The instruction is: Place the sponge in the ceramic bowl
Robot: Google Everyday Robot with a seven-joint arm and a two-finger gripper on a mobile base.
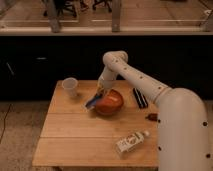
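Note:
The orange-red ceramic bowl (110, 102) sits near the middle of the wooden table (75, 137). A flat blue sponge (93, 102) hangs tilted at the bowl's left rim, partly over the table. My gripper (98, 95) comes down from the white arm just above the sponge's upper end, at the bowl's left edge, and appears shut on the sponge.
A small white cup (70, 87) stands at the table's back left. A black ridged bar (139, 97) lies right of the bowl. A white bottle (130, 142) lies on its side near the front right, and a small dark object (152, 117) rests by the right edge.

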